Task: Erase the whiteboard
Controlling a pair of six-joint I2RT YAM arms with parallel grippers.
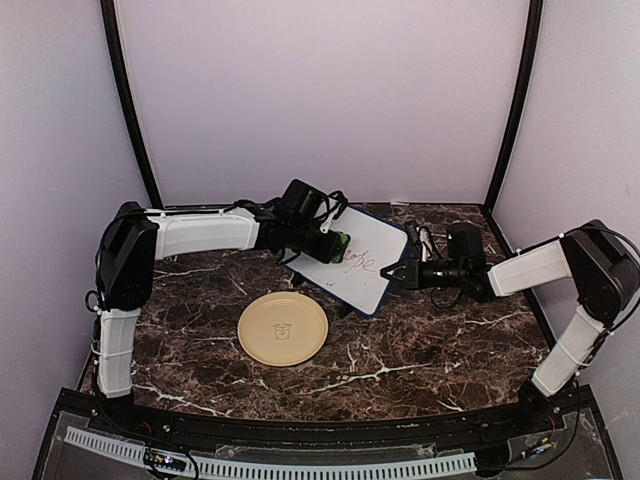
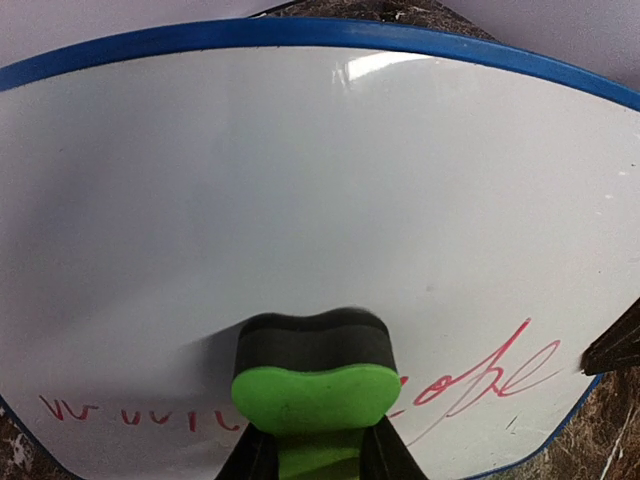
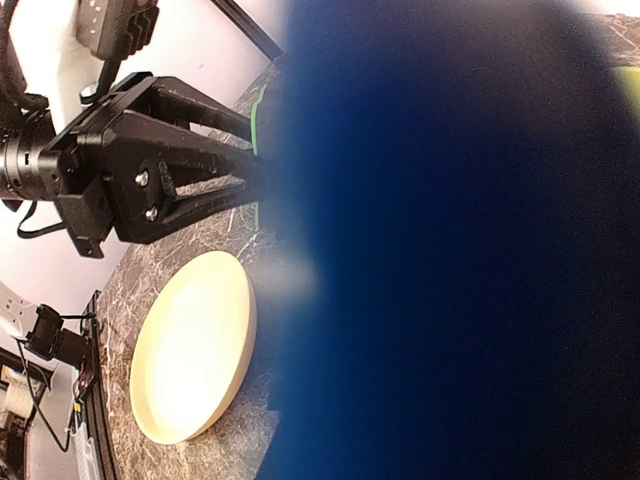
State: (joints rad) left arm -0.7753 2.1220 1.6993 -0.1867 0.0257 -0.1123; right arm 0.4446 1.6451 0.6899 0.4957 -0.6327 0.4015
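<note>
Erasing looks partway done: the left gripper (image 2: 318, 455), pinching the green eraser (image 2: 315, 395), presses it on the whiteboard (image 2: 300, 200), where red writing (image 2: 500, 375) is left on both sides, while the right gripper (image 1: 393, 270) clamps the board's edge.

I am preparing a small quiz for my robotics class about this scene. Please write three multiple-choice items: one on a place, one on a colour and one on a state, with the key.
1. Where is the tan plate?
A. On the table, on the side of the whiteboard nearer the arm bases
B. Lying on the whiteboard
C. Leaning against the back wall

2. What colour is the writing on the whiteboard?
A. Blue
B. Red
C. Green

3. In what state is the left gripper?
A. Open and empty
B. Shut on the green eraser
C. Shut on the plate

Key:
1 A: the top view shows it on the marble below the board.
2 B: the left wrist view shows red strokes.
3 B: its fingers clamp the eraser against the board.
</note>
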